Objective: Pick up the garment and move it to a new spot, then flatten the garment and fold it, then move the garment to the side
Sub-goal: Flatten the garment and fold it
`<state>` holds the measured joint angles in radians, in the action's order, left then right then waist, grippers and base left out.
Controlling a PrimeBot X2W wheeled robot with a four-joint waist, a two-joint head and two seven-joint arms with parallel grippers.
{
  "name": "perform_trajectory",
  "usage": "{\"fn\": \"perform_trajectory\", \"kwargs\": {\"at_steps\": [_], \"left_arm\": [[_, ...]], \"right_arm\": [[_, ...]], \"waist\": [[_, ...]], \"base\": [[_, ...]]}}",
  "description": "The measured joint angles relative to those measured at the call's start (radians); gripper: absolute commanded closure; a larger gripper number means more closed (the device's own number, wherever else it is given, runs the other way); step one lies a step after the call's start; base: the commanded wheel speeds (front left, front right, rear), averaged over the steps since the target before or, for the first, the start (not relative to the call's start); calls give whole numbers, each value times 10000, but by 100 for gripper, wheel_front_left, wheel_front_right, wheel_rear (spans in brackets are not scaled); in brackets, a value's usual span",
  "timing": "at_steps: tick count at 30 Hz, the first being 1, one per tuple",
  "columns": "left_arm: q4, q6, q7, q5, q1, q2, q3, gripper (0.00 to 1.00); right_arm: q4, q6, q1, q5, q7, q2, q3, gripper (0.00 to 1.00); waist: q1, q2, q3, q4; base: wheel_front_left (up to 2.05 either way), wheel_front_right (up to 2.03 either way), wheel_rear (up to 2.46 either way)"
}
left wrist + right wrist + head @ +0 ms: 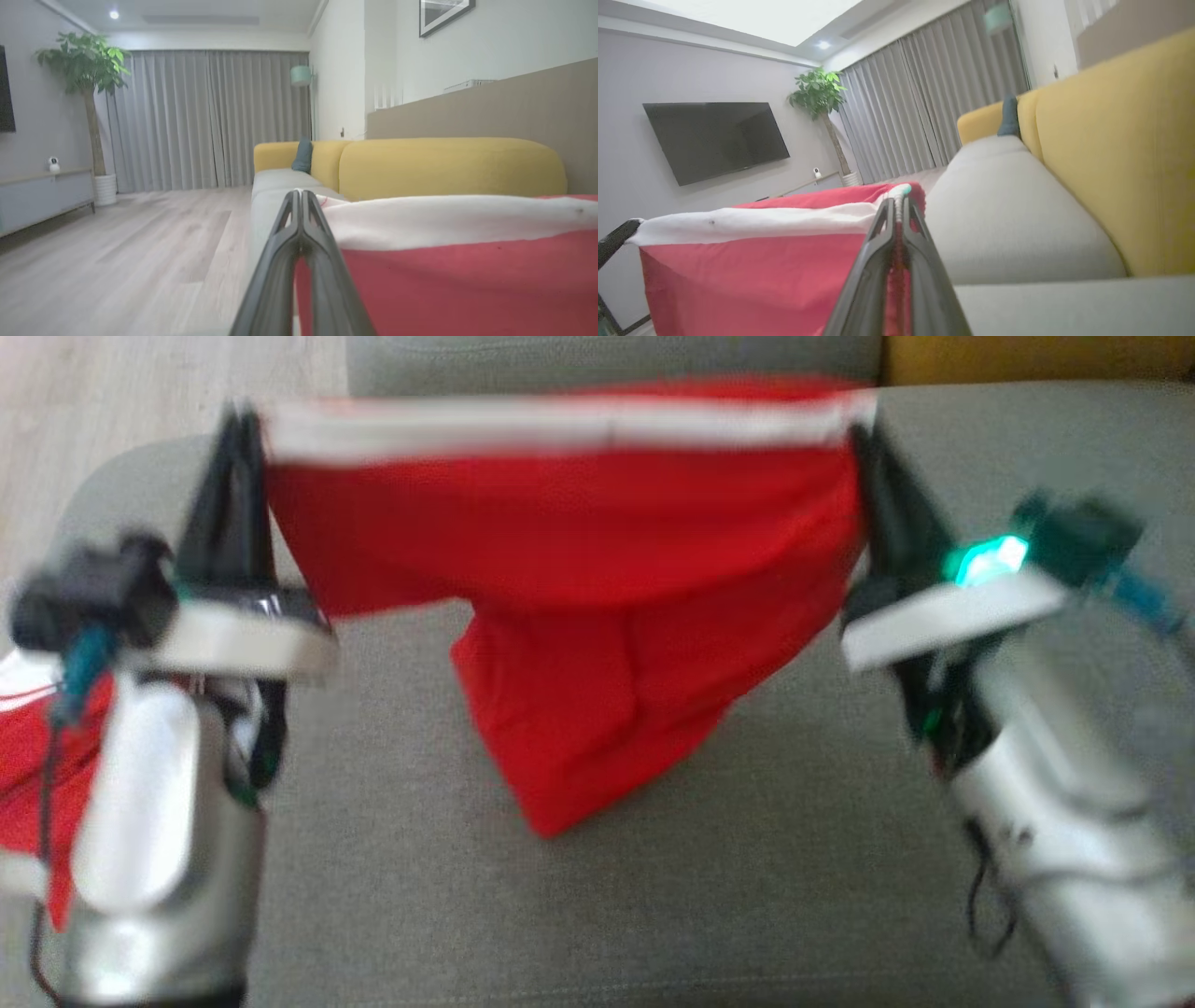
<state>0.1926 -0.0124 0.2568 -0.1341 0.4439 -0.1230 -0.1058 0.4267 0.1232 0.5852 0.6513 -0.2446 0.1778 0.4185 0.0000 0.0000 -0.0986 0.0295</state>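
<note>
Nearest me lies the grey seat cushion [401,896]. Above it the garment [579,569] hangs stretched, my left gripper [238,434] at ten o'clock and my right gripper [866,443] at two, both clenched on its white band. The yellow backrest [1027,359] is beyond, at one.

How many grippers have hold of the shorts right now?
2. The left gripper pinches the left end of the shorts along their white band, the right gripper the right end; the cloth hangs stretched between them.
</note>
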Motion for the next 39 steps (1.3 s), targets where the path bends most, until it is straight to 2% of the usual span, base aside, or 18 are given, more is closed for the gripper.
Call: {"fn": "perform_trajectory", "kwargs": {"at_steps": [2,5,10,14,18,22,26,27,32,39], "left_arm": [[380,-146,0,144,936,-153,-21,100],[1118,-138,0,282,2409,-213,-19,100],[2629,174,-2,746,5266,-303,-48,100],[3156,568,0,982,7017,-284,-33,100],[2905,612,6,968,7637,-35,-10,100],[2819,598,12,708,6524,343,-33,100],[2934,535,-2,343,4005,685,-92,100],[2978,399,-2,253,3322,765,-161,100],[3062,362,-4,-466,441,989,-69,100],[2552,477,-6,-1085,-1882,965,-98,100]], "right_arm": [[73,2,986,2,163,215,84,100],[591,0,2637,-17,353,301,224,100],[2211,2,5352,-633,194,320,209,100],[3333,10,7128,-1755,-63,324,-474,100],[3083,10,7826,-3103,-121,382,-1503,100],[3064,10,6792,-3534,-123,378,-1693,100],[3735,10,4534,-3315,-119,311,-1041,100],[3850,10,3940,-3114,-117,291,-915,100],[3800,10,1410,-1935,-109,217,-69,100],[2640,10,-1319,-447,-109,128,729,100]], "waist": [[0,0,-151,-11],[0,0,-504,-59],[1,0,-1336,-183],[1,-1,-2015,-303],[1,-1,-2544,-519],[1,-1,-2737,-836],[1,-1,-2547,-936],[1,0,-2452,-928],[1,0,-1873,-824],[1,0,-881,-645]], "base": [[0,0,0],[0,0,0],[0,0,0],[0,0,0],[0,0,0],[0,0,0],[0,0,0],[0,0,0],[0,0,0],[0,0,0]]}}
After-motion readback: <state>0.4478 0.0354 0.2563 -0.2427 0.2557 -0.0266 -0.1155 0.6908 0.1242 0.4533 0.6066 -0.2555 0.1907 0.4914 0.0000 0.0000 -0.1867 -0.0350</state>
